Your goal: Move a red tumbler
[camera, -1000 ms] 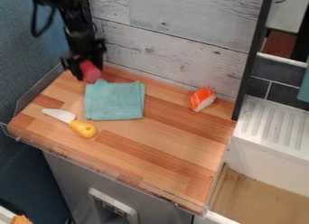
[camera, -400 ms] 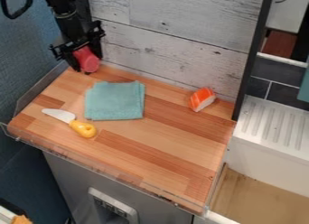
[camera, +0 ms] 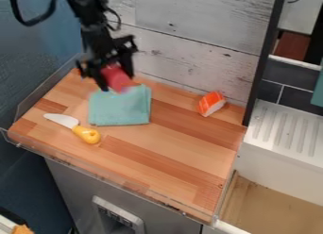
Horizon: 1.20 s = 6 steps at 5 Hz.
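Observation:
The black gripper point(camera: 114, 82) hangs over the back left of the wooden counter, shut on the red tumbler point(camera: 116, 78). The tumbler is tilted, its end pointing down and to the right, above the back edge of the folded teal cloth point(camera: 120, 107). Whether the tumbler touches the cloth I cannot tell. Part of the tumbler is hidden between the fingers.
A knife with a yellow handle point(camera: 87, 134) lies left of the cloth, toward the front. An orange and white sushi piece point(camera: 210, 104) sits at the back right. The counter point(camera: 170, 157) has a clear low rim, with a whitewashed wood wall behind.
The gripper first rose a little with the red tumbler, then moved right, from the back left corner to the cloth's back edge. The cloth, knife and sushi piece have stayed put.

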Each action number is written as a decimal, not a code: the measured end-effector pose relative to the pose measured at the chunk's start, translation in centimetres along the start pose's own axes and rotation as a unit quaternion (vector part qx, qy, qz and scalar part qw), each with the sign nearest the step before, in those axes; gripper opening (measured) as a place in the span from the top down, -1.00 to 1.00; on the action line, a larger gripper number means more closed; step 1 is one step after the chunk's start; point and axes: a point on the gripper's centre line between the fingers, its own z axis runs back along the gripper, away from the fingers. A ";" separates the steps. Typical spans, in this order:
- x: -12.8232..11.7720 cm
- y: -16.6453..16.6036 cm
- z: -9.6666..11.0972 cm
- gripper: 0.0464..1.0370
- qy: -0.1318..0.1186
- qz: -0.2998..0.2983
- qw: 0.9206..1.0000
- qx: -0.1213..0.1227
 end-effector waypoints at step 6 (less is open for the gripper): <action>-5.9 -1.3 -8.6 -0.40 -0.028 -0.056 0.996 0.058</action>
